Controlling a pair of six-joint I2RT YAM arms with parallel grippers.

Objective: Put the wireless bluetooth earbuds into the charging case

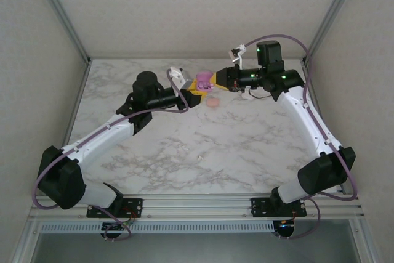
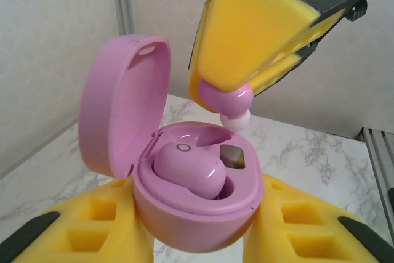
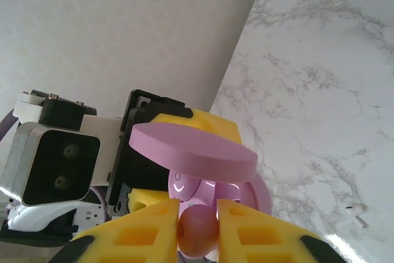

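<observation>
Left gripper (image 1: pixel 193 93): clamped on the open pink charging case (image 2: pixel 194 214), which is held off the table
Right gripper (image 3: pixel 197 229): closed on a pink earbud (image 2: pixel 226 98), held just above the case
Second earbud (image 2: pixel 188 167): seated inside the case

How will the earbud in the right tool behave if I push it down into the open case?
Probably slippery: the earbud is rounded and glossy, pinched only at the tips of the right tool, so it may squirt out. Likely light and stiff, looking like tiny hard plastic. If dropped on the case rim, it could well roll off.
</observation>
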